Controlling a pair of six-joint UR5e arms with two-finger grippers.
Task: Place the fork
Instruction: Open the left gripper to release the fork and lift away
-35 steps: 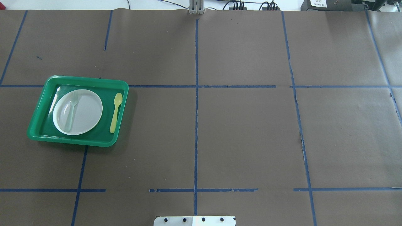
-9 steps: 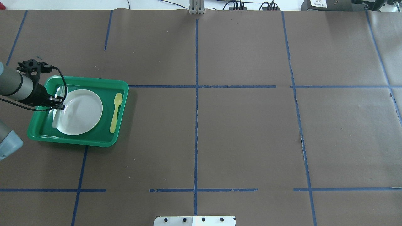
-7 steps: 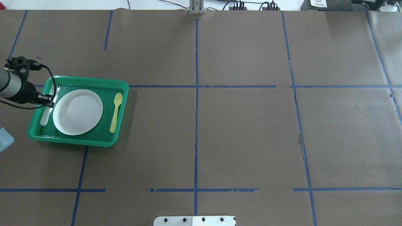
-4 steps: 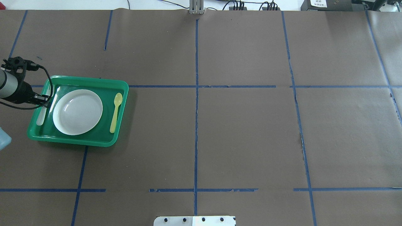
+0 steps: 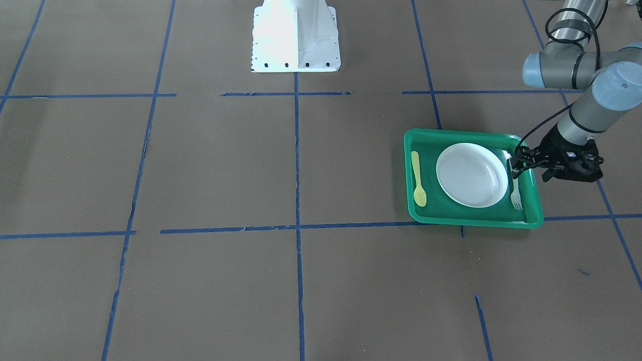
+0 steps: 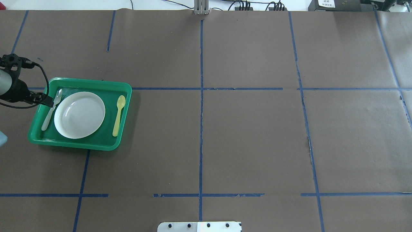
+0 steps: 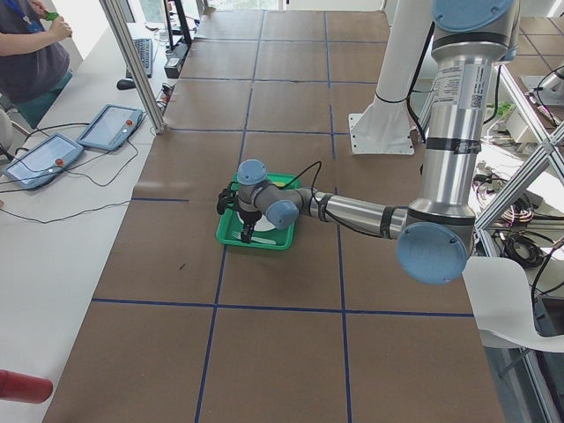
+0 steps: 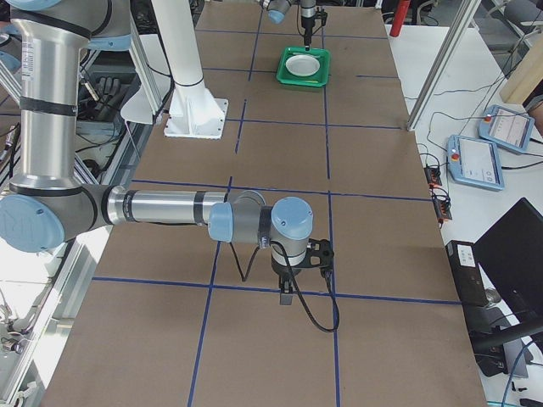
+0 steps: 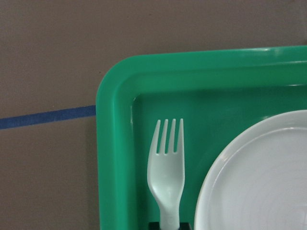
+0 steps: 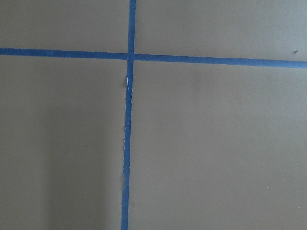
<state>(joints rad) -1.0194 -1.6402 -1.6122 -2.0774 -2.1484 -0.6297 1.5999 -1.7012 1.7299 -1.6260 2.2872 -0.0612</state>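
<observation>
**Fork (image 6: pixel 48 117) down in green tray (image 6: pixel 96 83), left claw (image 6: pixel 51 103) over handle**

Lies between tray wall and white plate (image 6: pixel 80 116), long axis along the wall, tines away from robot. The left claw is over its handle, clamped or not unreadable. The right claw (image 8: pixel 287 295) is far off, state unreadable. One fork, one yellow spoon (image 6: pixel 118 116), one plate, one tray.

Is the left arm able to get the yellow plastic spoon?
Probably, once free: the left gripper is over the pale plastic fork, whether gripping it or not is unclear, and only the flat white plate lies between it and the yellow plastic spoon.
</observation>
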